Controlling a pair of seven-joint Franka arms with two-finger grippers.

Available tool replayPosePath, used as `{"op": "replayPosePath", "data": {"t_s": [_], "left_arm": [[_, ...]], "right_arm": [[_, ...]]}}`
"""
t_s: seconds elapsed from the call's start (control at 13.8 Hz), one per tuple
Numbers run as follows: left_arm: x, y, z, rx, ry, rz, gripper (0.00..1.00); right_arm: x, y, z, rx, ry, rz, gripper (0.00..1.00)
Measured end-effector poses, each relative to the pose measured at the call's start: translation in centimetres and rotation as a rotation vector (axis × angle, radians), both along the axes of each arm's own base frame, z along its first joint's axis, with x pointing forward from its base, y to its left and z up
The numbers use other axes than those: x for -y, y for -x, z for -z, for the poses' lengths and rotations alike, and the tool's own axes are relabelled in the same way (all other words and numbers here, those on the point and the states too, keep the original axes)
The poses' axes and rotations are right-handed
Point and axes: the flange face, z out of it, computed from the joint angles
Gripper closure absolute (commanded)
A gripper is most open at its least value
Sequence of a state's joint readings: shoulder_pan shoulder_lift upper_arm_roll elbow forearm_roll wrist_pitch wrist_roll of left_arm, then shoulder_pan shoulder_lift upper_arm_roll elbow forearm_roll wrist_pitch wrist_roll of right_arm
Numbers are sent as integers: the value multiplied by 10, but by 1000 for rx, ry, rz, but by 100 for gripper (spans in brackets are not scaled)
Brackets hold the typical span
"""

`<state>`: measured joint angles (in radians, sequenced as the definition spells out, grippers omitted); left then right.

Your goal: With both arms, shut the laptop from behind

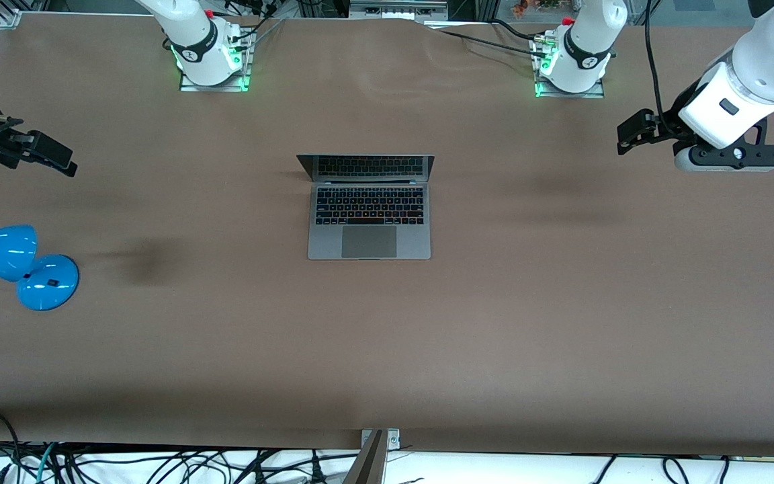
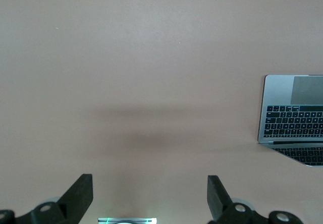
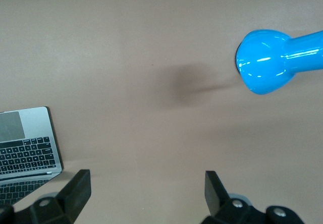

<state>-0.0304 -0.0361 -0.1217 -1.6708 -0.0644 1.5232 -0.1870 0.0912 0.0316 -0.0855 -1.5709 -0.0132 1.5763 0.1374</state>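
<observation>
The grey laptop lies open in the middle of the brown table, its screen upright on the side toward the robot bases. It also shows at the edge of the left wrist view and the right wrist view. My left gripper hangs open and empty over the table at the left arm's end. My right gripper hangs open and empty over the table at the right arm's end. Both are well apart from the laptop.
A blue desk lamp stands at the right arm's end of the table, nearer the front camera than my right gripper; its head shows in the right wrist view. The arm bases stand along the table's edge. Cables lie below the front edge.
</observation>
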Motion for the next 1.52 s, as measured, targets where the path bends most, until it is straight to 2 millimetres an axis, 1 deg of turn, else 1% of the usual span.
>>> {"op": "replayPosePath", "data": {"t_s": [0.65,1.01,1.23,1.52], "left_arm": [[-3,-2,-2,9,21,-12,0],[2,-5,-4,38,34,-8,0],[2,-7,4,24,36,-7,0],[4,-12,19,-12,34,-5,0]], "right_arm": [[0,0,0,0,0,0,0],[0,0,0,0,0,0,0],[0,0,0,0,0,0,0],[0,1,1,-7,0,0,0]]}}
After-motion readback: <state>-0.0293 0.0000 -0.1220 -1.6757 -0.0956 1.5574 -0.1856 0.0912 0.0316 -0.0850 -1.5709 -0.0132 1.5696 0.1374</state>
